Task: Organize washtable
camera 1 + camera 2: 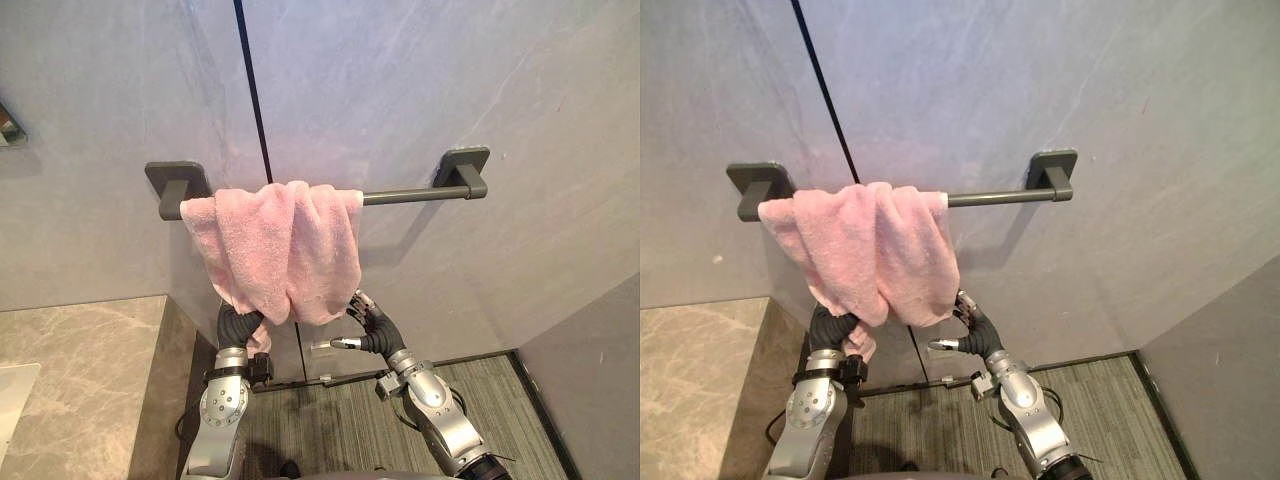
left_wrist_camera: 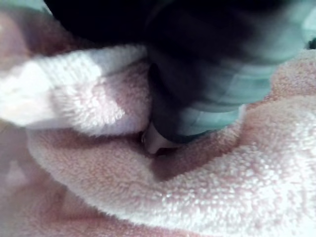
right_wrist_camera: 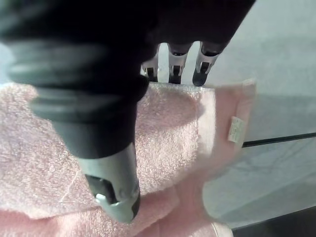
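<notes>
A pink towel (image 1: 285, 245) hangs bunched over the left half of a dark grey towel bar (image 1: 410, 196) fixed to the grey wall. My left hand (image 1: 238, 325) reaches up under the towel's lower left fold and is buried in the cloth; in the left wrist view the towel (image 2: 222, 177) wraps close round the hand (image 2: 197, 98). At the towel's lower right edge is my right hand (image 1: 372, 325). It is open, with straight fingers (image 3: 173, 66) touching the pink cloth (image 3: 168, 133) and the thumb (image 3: 116, 197) held apart.
A beige stone countertop (image 1: 70, 370) lies at the lower left, with a white basin edge (image 1: 12, 395) at its far left. Striped grey flooring (image 1: 330, 420) runs below the bar. A metal fixture (image 1: 8, 125) shows on the wall at the left.
</notes>
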Robot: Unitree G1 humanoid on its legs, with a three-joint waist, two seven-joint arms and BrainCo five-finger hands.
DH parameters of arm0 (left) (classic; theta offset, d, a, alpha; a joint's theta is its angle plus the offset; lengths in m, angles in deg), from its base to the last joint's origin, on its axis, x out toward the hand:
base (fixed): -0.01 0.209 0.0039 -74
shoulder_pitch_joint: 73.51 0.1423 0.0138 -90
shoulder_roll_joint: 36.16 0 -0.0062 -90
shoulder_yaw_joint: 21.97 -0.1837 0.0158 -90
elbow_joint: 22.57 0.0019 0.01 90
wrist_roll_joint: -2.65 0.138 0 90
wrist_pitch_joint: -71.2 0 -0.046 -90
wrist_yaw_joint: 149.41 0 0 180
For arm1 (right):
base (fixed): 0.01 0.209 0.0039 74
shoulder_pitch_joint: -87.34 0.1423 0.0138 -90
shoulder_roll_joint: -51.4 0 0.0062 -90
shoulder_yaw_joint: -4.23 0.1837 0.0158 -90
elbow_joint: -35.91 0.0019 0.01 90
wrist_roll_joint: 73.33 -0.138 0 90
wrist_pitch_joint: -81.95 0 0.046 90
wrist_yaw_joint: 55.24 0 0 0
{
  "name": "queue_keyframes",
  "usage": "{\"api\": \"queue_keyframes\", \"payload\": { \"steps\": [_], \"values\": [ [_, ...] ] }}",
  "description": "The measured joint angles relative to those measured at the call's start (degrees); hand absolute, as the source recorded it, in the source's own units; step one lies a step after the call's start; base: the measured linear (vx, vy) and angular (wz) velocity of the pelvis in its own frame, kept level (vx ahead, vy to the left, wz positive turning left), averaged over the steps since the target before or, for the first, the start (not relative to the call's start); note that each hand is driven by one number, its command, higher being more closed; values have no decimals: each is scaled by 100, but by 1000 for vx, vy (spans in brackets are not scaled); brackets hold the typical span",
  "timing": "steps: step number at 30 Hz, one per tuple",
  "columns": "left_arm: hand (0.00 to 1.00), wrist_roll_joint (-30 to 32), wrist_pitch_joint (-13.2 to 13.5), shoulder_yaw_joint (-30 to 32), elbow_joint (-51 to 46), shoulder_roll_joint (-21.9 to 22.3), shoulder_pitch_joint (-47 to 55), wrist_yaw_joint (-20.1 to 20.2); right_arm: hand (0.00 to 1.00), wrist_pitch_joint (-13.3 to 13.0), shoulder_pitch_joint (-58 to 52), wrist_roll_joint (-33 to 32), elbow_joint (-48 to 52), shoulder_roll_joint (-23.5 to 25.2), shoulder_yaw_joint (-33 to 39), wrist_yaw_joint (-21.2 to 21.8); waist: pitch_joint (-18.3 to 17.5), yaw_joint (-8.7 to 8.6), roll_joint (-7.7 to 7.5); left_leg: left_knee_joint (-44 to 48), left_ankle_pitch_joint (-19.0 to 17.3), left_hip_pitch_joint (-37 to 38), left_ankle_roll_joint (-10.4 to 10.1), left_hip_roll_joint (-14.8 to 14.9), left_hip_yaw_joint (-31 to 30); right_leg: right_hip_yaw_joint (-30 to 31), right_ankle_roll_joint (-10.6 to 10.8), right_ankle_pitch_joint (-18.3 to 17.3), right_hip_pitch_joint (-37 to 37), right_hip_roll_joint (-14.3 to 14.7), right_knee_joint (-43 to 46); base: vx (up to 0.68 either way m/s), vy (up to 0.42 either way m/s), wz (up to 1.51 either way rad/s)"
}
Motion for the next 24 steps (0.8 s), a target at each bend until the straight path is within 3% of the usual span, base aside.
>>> {"api": "queue_keyframes", "payload": {
  "steps": [15,16,24],
  "values": [
    [100,-208,10,-23,0,-4,44,13,0,8,549,136,-454,232,91,-437,38,117,-86,1,38,-60,21,-6,-92,-43,-1,0,-6,-5,4,-28,-29,3],
    [100,-210,10,-20,0,-4,47,13,100,8,563,162,-456,233,92,-457,38,118,-86,1,39,-65,21,-6,-95,-46,-1,0,-5,-5,5,0,0,0],
    [100,-263,10,-24,2,-3,51,18,100,17,884,233,-635,242,250,-480,38,126,-86,3,48,-95,27,-5,-112,-61,-1,0,-2,-3,14,-14,-21,1]
  ]
}}
